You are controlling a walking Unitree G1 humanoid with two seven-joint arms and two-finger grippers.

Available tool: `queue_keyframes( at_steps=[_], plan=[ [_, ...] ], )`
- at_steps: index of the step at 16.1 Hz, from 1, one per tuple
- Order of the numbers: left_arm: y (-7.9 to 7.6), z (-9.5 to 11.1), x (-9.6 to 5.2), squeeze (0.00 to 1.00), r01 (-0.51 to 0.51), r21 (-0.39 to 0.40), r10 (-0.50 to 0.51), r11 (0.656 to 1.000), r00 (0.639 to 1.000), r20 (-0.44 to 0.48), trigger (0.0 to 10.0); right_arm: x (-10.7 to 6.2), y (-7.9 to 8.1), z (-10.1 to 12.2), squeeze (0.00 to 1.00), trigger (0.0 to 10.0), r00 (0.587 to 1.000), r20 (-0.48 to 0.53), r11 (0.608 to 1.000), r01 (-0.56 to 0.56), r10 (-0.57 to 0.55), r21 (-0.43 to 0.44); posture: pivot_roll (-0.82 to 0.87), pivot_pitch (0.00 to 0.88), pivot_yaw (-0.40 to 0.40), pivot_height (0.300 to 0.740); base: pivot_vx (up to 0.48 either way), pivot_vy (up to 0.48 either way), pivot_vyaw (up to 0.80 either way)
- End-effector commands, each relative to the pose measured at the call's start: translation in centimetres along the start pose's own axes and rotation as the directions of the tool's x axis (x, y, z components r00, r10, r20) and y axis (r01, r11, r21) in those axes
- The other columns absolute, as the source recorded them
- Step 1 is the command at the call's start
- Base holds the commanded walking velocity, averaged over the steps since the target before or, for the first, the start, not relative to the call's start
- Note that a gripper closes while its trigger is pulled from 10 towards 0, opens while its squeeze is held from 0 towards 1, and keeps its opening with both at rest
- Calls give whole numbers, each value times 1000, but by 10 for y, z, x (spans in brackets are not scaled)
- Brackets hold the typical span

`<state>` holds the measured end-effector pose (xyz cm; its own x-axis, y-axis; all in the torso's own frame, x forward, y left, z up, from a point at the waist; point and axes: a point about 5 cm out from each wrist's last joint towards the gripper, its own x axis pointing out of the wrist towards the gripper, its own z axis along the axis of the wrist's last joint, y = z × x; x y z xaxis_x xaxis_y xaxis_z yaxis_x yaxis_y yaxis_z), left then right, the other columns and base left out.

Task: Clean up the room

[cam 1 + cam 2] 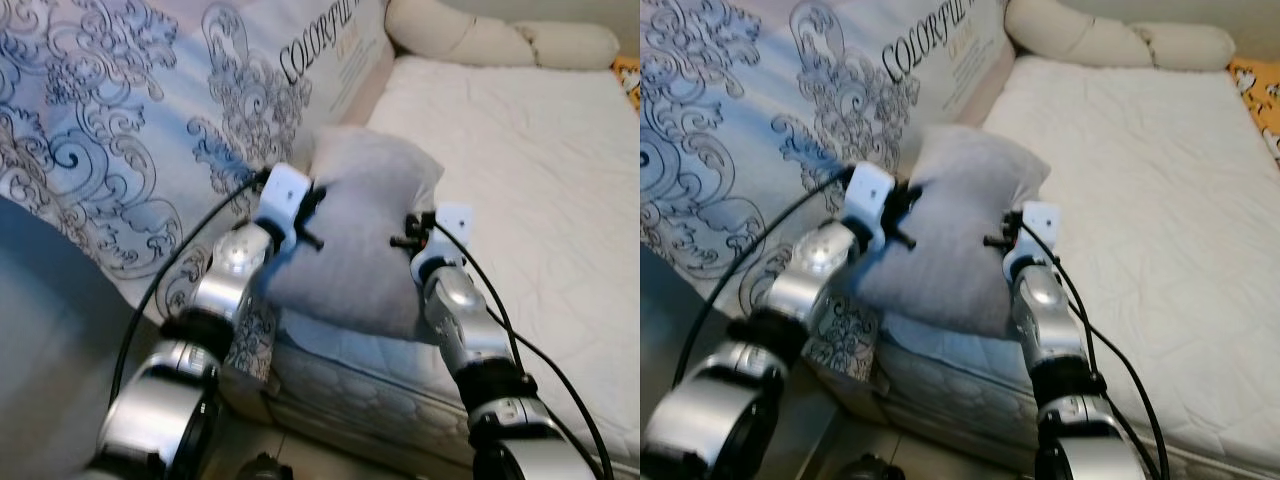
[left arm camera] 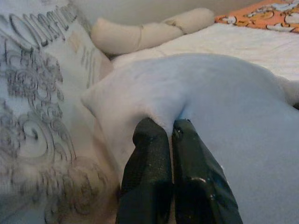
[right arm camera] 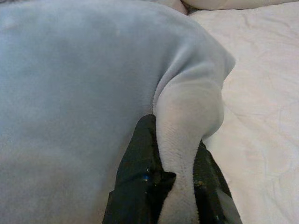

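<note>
On the far left, a big headboard covered in cloth with blue swirly prints [image 1: 120, 130] leans up beside the bed. The left tool [image 2: 170, 135] is squeezed tight on a small pinch of the soft grey square pillow [image 1: 365, 230], at its left edge. The pillow hangs in the air between both arms, over the near left side of the bed, close to the covered headboard. The right tool [image 3: 180, 154] grips a thick fold at the pillow's right corner, with the cloth bunched between its two black fingers.

To the right lies the wide white quilted bed [image 1: 520, 180], with long cream roll pillows [image 1: 500, 40] at the far end and a bit of orange patterned cloth [image 1: 628, 75] at the far right.

The pillow probably goes onto the bed. The left hold is very small, so the cloth could slip out and the pillow would swing down from one corner. If the arms pull apart, that pinch could pop loose. The pillow could also bump the leaning headboard and get dragged off onto the floor.
</note>
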<state>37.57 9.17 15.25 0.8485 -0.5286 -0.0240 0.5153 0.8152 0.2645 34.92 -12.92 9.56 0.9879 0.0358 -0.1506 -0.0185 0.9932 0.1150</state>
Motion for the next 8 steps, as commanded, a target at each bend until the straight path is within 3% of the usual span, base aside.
queue_keyframes(
  at_steps=[1,6,8],
  plan=[
    [3,19,9,0,13,71,-16,997,999,47,10000,6,1,9,0,10000,999,33,999,30,-30,-12,20,0,62,740,0,0,0],
    [14,56,27,0,16,165,-30,986,996,87,10000,27,1,24,0,10000,997,3,997,80,-80,17,57,0,97,740,0,0,0],
    [19,63,29,0,-9,211,-10,977,996,89,10000,33,-4,34,0,10000,996,-17,996,90,-90,-16,86,61,79,740,0,0,0]
  ],
)
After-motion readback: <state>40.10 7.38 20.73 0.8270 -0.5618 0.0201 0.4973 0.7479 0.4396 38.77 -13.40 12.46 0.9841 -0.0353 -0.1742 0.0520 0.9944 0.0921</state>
